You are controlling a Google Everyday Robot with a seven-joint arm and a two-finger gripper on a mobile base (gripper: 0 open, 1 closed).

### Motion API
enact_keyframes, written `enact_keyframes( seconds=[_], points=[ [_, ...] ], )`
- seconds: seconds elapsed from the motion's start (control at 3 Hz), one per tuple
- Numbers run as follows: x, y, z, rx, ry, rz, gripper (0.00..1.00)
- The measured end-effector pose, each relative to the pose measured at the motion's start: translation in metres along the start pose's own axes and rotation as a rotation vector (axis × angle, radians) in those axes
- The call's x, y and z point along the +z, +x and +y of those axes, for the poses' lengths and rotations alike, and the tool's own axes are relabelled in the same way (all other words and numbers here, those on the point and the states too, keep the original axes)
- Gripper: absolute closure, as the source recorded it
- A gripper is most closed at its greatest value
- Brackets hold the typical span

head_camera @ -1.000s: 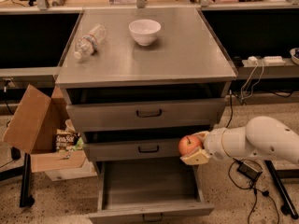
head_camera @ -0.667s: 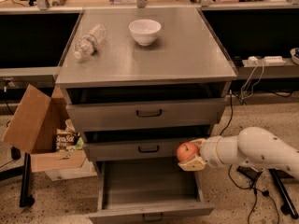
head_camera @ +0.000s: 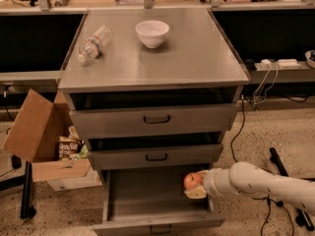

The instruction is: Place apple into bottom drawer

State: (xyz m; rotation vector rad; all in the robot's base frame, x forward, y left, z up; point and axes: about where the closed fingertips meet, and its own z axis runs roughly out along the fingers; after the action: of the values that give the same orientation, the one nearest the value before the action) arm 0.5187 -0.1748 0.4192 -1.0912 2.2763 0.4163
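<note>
1. Camera view: gripper (head_camera: 196, 188) is closed on the apple (head_camera: 192, 180). One pale finger (head_camera: 197, 194) shows under the fruit. The other finger is hidden behind it.
2. Apple sits at the gripper's tip, over the right part of the open bottom drawer (head_camera: 147, 196), near its right wall. It looks clear of the floor, though how far is hard to tell. The middle drawer front (head_camera: 156, 156) is just above the gripper.
3. Handling, my read: light for this arm, rigid enough for a firm pinch, but round and smooth-skinned, so it can roll or slip out. It bruises if dropped hard or over-squeezed.
4. Best hold: across the widest part, fingers on opposite sides, away from the stem end. Present grip looks low on the fruit, more cradle than equator pinch. Fine for a short lowering, poor for fast swings.
5. Arm (head_camera: 266, 183) pose: white forearm comes in from the right, roughly level, slightly down toward the wrist. It reaches over the drawer's right wall with the tip pointing left into the cavity.
6. Release risk: apple will roll on the flat metal floor below the gripper. Let go low and away from the front lip.
</note>
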Motion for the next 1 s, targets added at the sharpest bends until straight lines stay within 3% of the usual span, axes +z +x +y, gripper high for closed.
enact_keyframes(
  seconds=[0.33,1.0],
  points=[
    [0.064,0.060,-0.016,0.084,-0.002,0.082,1.00],
    [0.142,0.112,-0.022,0.181,-0.062,0.127,1.00]
  ],
)
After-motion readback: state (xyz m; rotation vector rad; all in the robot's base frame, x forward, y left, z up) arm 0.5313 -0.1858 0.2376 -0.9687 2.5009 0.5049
